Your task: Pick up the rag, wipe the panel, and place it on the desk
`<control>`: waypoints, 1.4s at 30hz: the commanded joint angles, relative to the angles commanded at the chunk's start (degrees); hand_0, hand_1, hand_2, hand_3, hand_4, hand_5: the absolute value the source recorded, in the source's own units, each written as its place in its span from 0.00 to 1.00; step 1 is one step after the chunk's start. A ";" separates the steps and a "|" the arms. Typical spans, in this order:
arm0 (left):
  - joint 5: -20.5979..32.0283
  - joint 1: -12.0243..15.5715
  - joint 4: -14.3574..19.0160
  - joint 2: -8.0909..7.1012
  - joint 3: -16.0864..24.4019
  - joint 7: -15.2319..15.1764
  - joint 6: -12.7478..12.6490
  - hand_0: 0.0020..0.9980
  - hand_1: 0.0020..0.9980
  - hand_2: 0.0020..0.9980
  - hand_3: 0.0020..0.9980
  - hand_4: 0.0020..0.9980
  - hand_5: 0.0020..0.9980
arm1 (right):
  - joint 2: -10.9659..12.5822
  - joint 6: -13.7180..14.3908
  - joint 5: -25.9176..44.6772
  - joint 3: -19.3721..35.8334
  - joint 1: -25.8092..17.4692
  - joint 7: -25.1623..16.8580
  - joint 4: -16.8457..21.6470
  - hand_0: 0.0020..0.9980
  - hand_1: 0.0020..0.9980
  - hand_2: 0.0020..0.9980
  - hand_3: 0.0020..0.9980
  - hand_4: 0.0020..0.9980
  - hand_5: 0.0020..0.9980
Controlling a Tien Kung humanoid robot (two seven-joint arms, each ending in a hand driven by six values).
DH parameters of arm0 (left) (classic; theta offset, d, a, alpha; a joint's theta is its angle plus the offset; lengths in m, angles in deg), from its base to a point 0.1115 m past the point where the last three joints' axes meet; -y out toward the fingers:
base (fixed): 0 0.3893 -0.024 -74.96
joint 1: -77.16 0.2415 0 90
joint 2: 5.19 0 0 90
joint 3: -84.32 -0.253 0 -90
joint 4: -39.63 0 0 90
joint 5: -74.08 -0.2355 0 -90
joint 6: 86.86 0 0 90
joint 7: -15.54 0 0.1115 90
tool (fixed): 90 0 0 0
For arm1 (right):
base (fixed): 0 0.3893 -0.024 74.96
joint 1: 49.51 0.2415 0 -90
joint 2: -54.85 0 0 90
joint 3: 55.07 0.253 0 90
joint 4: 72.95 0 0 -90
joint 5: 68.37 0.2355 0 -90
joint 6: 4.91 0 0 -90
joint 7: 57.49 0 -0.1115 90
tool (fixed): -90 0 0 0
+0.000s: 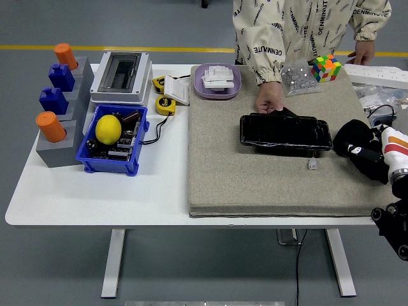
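Table [95,191], white, carries everything; a large grey-beige felt mat [255,178] covers its right half. At the far side stands a person in a cream printed jacket [287,32], one hand [269,100] resting on the far left edge of the glossy black panel [285,132], which lies flat on the mat, the other hand [362,52] down near the table's far right corner. On the bare left part sit a grey block stand [60,137] with blue and orange pegs, a white switch box [121,76] with a dark window, and a blue bin [111,141] holding a lemon [108,129] and dark parts. A lilac tray [218,81] with white pieces stands at the mat's far edge, two yellow tape measures [164,104] just left of it. The black rag [357,148] lies bunched on the mat just right of the panel, with the right robot hand [376,156] closed around it from the right edge. A colour cube [326,67] and a clear bag [298,78] sit at the far right of the mat. A tiny white clip [312,164] lies just in front of the panel.
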 joint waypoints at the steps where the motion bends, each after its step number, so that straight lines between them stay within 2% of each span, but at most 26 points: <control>1: 0.05 0.01 -0.02 -0.01 -0.09 0.00 0.00 0.60 0.64 0.64 0.56 0.63 0.45 | 0.13 -0.07 0.22 -0.08 -0.01 -0.47 -0.04 0.67 0.63 0.70 0.72 1.00 0.69; 6: 0.19 -0.01 -0.04 -0.04 -0.38 0.01 0.02 0.60 0.64 0.64 0.56 0.63 0.45 | 0.98 -0.11 0.34 -0.32 0.05 -2.56 -0.29 0.67 0.63 0.70 0.72 1.00 0.69; 16: 0.22 -0.31 0.04 -0.20 -0.64 -0.02 0.03 0.60 0.64 0.64 0.56 0.63 0.45 | 1.27 0.86 1.12 -0.55 0.63 -5.10 -3.60 0.67 0.63 0.70 0.72 1.00 0.69; 31: 0.30 -0.52 0.04 0.00 -0.55 -0.04 0.07 0.60 0.64 0.64 0.56 0.63 0.45 | 0.79 0.31 1.67 -0.67 1.22 -5.08 -5.44 0.67 0.63 0.71 0.72 1.00 0.68; 42: 0.37 -0.57 -0.04 0.04 -0.59 -0.03 0.06 0.60 0.64 0.64 0.56 0.63 0.45 | 0.05 0.97 2.29 -0.95 2.18 -5.55 -7.33 0.67 0.63 0.70 0.72 1.00 0.68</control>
